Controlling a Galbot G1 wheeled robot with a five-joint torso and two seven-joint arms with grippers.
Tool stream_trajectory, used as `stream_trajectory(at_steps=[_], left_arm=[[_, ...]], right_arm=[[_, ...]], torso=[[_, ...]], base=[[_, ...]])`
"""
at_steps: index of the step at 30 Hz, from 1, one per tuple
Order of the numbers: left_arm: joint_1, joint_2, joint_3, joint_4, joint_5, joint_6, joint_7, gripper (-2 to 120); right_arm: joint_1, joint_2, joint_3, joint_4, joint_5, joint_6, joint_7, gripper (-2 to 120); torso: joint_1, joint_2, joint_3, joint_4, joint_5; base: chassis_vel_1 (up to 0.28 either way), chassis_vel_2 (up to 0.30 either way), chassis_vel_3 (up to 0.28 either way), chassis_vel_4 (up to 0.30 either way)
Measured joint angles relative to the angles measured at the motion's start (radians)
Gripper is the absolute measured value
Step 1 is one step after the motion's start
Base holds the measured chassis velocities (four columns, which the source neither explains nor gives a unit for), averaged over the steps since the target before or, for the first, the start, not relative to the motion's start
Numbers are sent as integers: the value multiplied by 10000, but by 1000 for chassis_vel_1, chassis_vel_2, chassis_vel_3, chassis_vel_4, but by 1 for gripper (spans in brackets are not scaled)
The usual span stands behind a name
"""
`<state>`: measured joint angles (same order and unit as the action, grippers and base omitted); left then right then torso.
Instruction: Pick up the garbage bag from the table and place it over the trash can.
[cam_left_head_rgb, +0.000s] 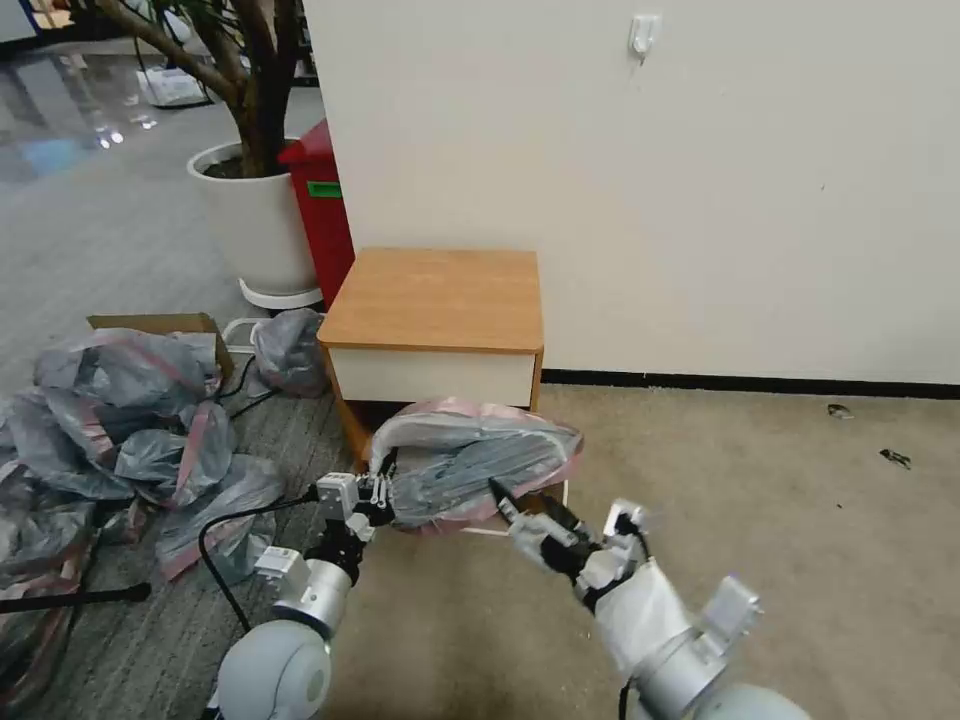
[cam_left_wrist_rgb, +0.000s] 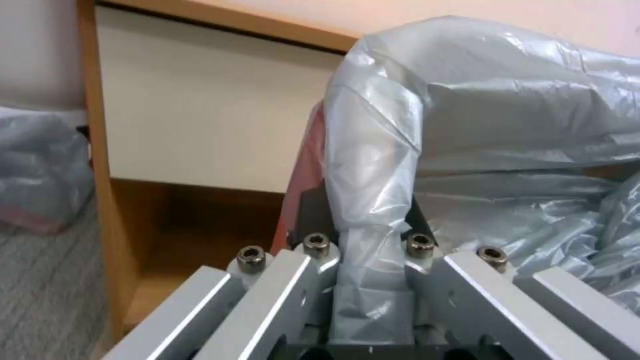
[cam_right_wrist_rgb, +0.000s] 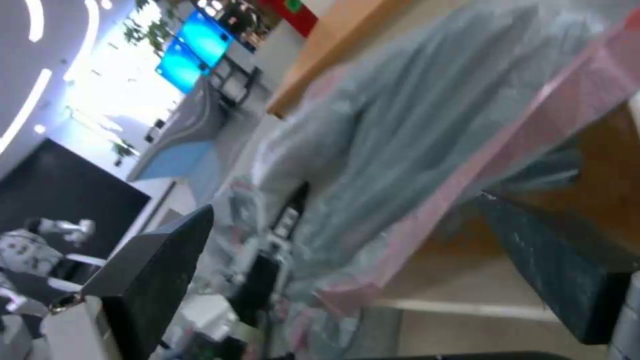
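Note:
The garbage bag, grey with a pink rim, hangs spread in front of the table, below its white drawer front. My left gripper is shut on the bag's left edge; in the left wrist view a fold of the bag runs down between the dark fingers. My right gripper is at the bag's right side with its fingers wide apart, and the bag's pink band lies between them. The trash can is hidden.
A heap of similar grey-and-pink bags covers the floor to the left, with a cardboard box behind it. A white plant pot and a red bin stand left of the table. Beige carpet lies open to the right.

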<state>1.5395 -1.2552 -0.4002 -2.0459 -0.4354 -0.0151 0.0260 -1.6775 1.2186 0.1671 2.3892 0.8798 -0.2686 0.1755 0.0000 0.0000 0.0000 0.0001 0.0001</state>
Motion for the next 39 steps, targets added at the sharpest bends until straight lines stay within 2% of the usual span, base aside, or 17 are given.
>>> stream_trajectory(at_steps=[11,20,24,27,28,31,33,34,36,39], left_arm=[[94,-79,181,-34,359,-183,97,5],[347,-92,200,-223,231,-203,241,5],[367,-95,173,-243,181,-205,250,5],[370,-93,131,-242,111,-205,251,5],[370,-93,131,-242,111,-205,251,5],[371,-101,124,-246,64,-206,251,5],[369,-107,124,-246,61,-206,251,5],[363,-108,124,-247,58,-206,251,5],[357,-108,119,-246,50,-204,250,5],[334,-107,70,-224,1,-196,250,5]], right_arm=[[245,164,-63,-350,-59,-160,627,100],[500,341,-175,-618,-86,-282,1048,100],[563,418,-213,-721,-222,-242,1027,90],[578,428,-191,-736,-295,-178,962,77],[578,428,-191,-736,-295,-178,962,77],[604,439,-147,-811,-370,-90,915,60],[611,442,-142,-825,-385,-62,894,57],[614,444,-137,-829,-394,-43,872,50],[619,447,-133,-829,-407,-27,846,46],[635,472,-134,-852,-466,8,753,33]], torso=[[0,0,0,-1,-1],[0,0,0,0,-1],[0,0,0,-1,-1],[0,0,0,-1,-1],[0,0,0,-1,-1],[0,0,0,-1,-1],[0,0,0,-1,-1],[0,0,0,-1,-1],[0,0,0,-1,-1],[1,-1,0,-1,-1]], base=[[0,0,0,0],[0,0,0,0],[0,0,0,0],[0,0,0,0],[0,0,0,0],[0,0,0,0],[0,0,0,0],[0,0,0,0],[0,0,0,0],[0,0,0,0]])
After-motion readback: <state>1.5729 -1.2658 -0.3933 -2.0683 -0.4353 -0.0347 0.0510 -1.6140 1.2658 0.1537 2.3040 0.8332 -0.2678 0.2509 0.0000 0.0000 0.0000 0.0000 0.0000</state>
